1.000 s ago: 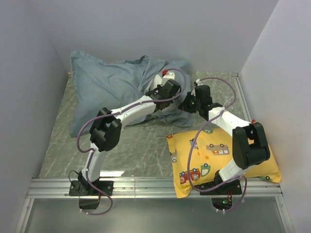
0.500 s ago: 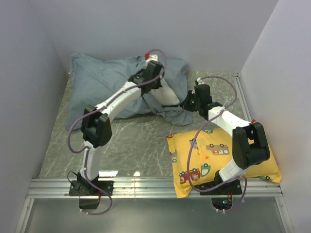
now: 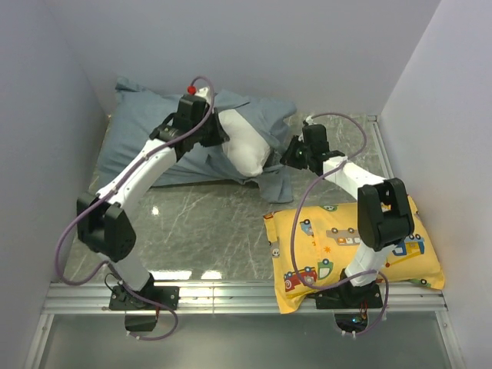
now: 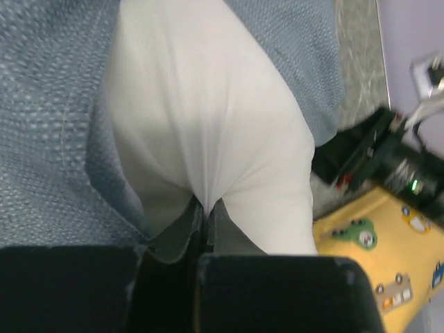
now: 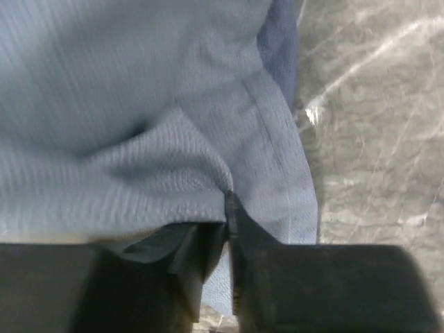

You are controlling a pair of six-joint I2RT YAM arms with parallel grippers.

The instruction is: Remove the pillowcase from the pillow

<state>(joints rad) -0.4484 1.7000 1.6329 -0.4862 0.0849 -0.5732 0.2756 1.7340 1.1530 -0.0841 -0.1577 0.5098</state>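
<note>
1. Two arms reach to the far side of the surface (image 3: 200, 223), both at one bundle.
2. Blue-grey pillowcase (image 3: 146, 131): lies at the back by the wall, crumpled. Most of it is bunched to the left, w/ a flap trailing down on the right.
3. White pillow (image 3: 244, 142): one end pokes out of the case's open mouth, approx centre-back. The rest is covered by cloth.
4. Up at that bare end, the left hand (image 4: 205, 208) has its fingers pressed together, pinching a fold of the pillow. Creases fan out from the tips.
5. Over at the case's right end, the right hand (image 5: 227, 198) sits at the hem, low over the surface. Fingers are close w/ a thin slit btw them and blue cloth is puckered at the tips. Can't tell if the cloth is gripped or loose.
6. Near-right, the yellow pillow (image 3: 354, 246) w/ cartoon cars lies flat by the right arm's base, close to the case's flap. Contact not clear.
</note>
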